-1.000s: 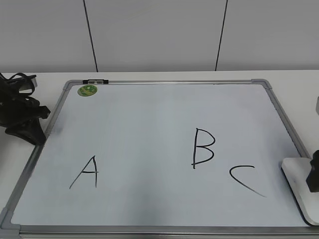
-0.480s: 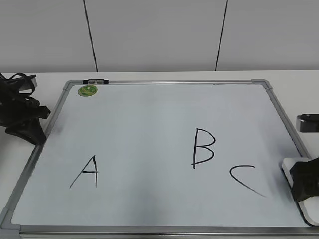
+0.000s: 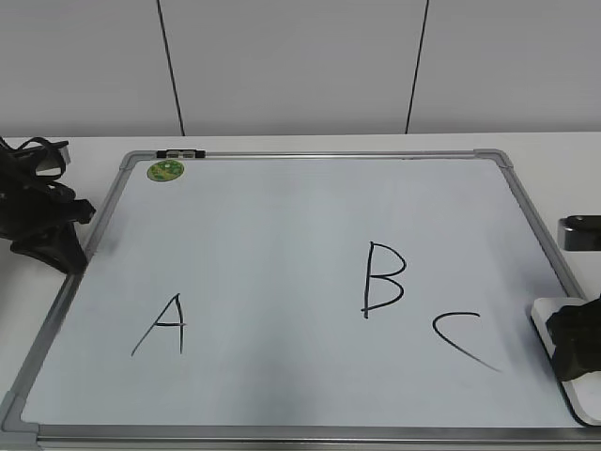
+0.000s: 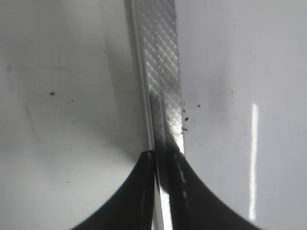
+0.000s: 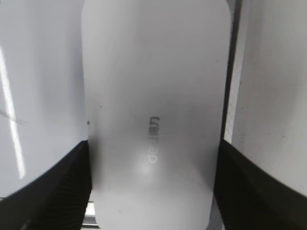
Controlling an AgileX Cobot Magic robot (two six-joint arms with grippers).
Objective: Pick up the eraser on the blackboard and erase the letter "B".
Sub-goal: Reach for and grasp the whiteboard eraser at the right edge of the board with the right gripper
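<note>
Eraser [image 5: 156, 115]: flat white rounded block with faint grey lettering, lying at the near right corner of the blackboard [image 3: 282, 225], partly over its frame. It is straddled by the right claw [image 5: 154, 184], whose dark fingers are seen at both long sides, touching or very nearly so (whether full grip has been made cannot be told). The body is judged rigid, light and smooth, so slipping is likely; hold is best taken across the two long edges, near the middle. Letter "B" [image 3: 383, 279]: unerased, right of centre, left of the eraser, with "C" [image 3: 462, 340] between them. Left claw [image 4: 163, 191]: clenched, fingers together, resting at the board's left frame.
</note>
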